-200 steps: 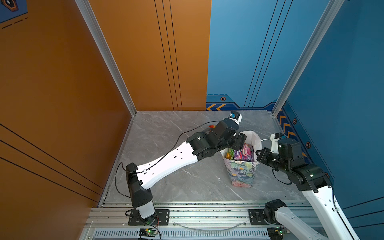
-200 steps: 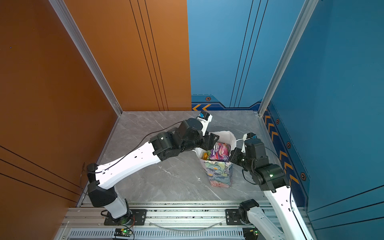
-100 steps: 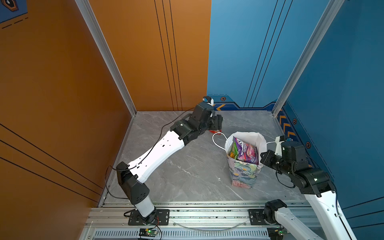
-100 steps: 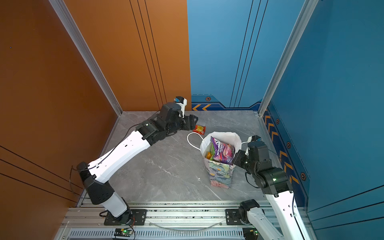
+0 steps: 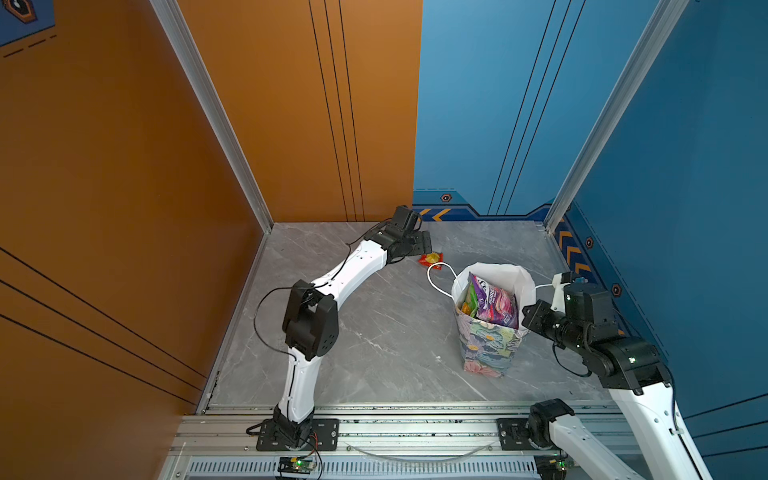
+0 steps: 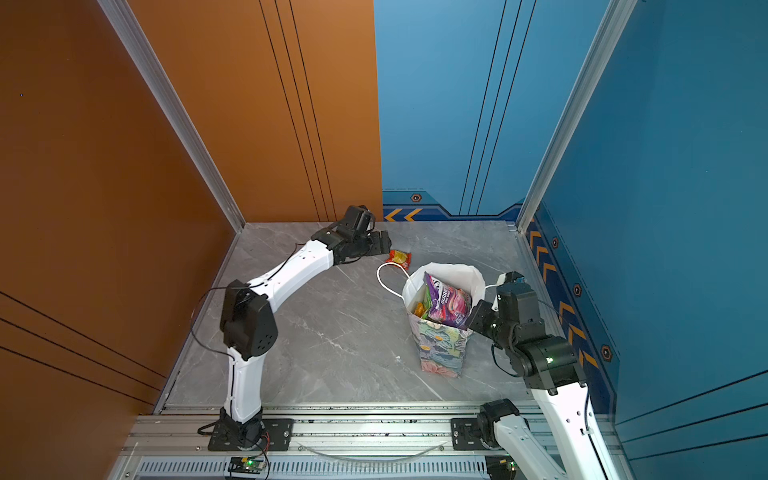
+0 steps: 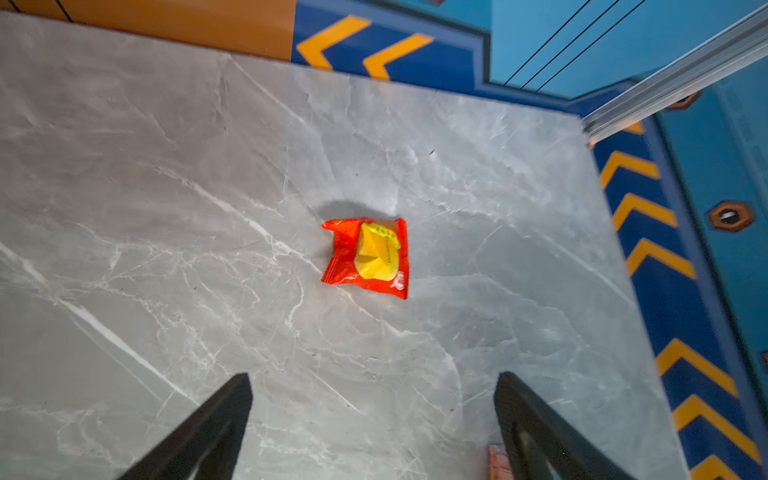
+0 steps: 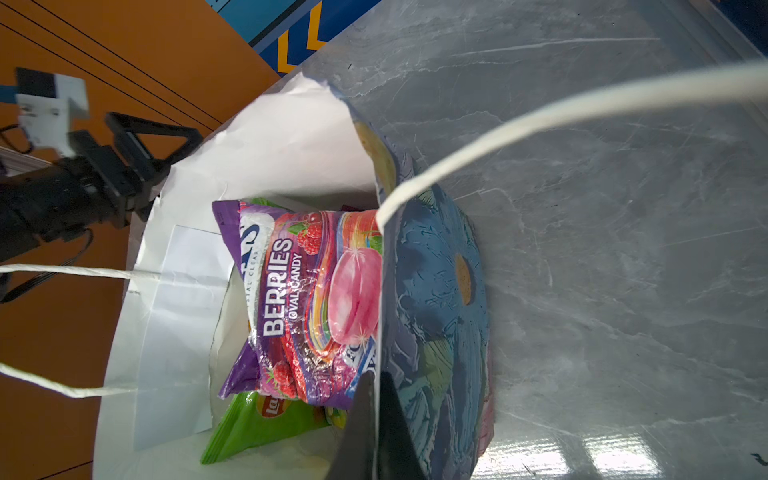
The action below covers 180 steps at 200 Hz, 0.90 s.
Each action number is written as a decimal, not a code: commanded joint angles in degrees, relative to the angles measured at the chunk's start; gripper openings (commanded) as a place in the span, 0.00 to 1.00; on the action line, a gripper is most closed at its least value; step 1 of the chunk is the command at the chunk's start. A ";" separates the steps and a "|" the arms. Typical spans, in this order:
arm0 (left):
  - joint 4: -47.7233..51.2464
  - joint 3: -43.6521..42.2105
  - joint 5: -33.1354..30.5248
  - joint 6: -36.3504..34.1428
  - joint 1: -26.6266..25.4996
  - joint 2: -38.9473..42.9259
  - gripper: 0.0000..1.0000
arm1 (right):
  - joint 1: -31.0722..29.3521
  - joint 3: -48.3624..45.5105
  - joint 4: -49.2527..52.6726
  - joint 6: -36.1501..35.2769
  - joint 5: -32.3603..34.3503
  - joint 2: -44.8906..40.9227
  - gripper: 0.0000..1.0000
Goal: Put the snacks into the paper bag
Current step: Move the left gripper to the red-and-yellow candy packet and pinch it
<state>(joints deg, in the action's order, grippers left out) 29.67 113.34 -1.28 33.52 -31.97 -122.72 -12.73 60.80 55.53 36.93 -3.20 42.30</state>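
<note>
- While the ribbed aluminium rail (image 5: 415,428) is running along the near edge, the grey marble-look worktop (image 5: 374,332) is stretching out behind it, smooth and veined with white.
- Right of centre, the paper bag (image 5: 486,353) is standing upright, tall and boxy. Its outside is showing brushy blue-green flowers and its inside plain white, creased paper.
- The right fingers (image 8: 357,424), thin black blades, are pressing together on the bag's right-hand wall at the rim, one inside and one outside.
- Snacks are filling the bag. A glossy, crinkled purple berries packet (image 8: 299,299) is leaning uppermost, and a shiny green crisps bag (image 8: 257,424) is lying beneath it.
- A white twisted-cord handle (image 5: 432,278) is drooping from the bag's left side in a loop.
- Just beyond that loop, a small red sachet (image 7: 368,255) with a yellow centre is lying flat on the worktop outside the bag. It is squarish and puffy, with crimped ends.
- The left fingers (image 7: 208,428), black and tapering, are spreading wide and gripping nothing. They are hanging just beside the sachet on its left, apart from it.
- Farthest back, flat matte orange wall panels (image 5: 249,124) and blue wall panels (image 5: 498,104) are rising behind the worktop.
</note>
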 commanded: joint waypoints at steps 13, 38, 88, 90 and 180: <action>3.88 11.04 3.65 -0.87 1.86 -8.45 0.99 | 0.34 1.11 -2.57 0.32 0.13 0.14 0.00; 4.25 14.97 4.02 -1.15 2.00 -13.71 1.00 | 0.45 1.37 -2.63 0.10 0.13 0.67 0.00; 4.25 22.43 5.70 -2.15 2.56 -21.68 0.99 | 0.48 0.57 -3.50 -0.20 -0.40 1.75 0.00; 4.25 22.69 5.92 -2.14 2.53 -21.93 0.99 | 0.44 0.56 -3.56 -0.19 -0.47 1.76 0.00; 4.75 30.04 11.58 1.66 0.68 -31.96 0.81 | 0.53 -0.19 -4.24 -0.10 -0.51 2.37 0.00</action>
<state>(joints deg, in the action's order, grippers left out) 33.23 140.20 7.16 34.48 -30.11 -151.79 -12.62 60.80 54.04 37.06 -4.27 44.23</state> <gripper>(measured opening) 0.863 0.047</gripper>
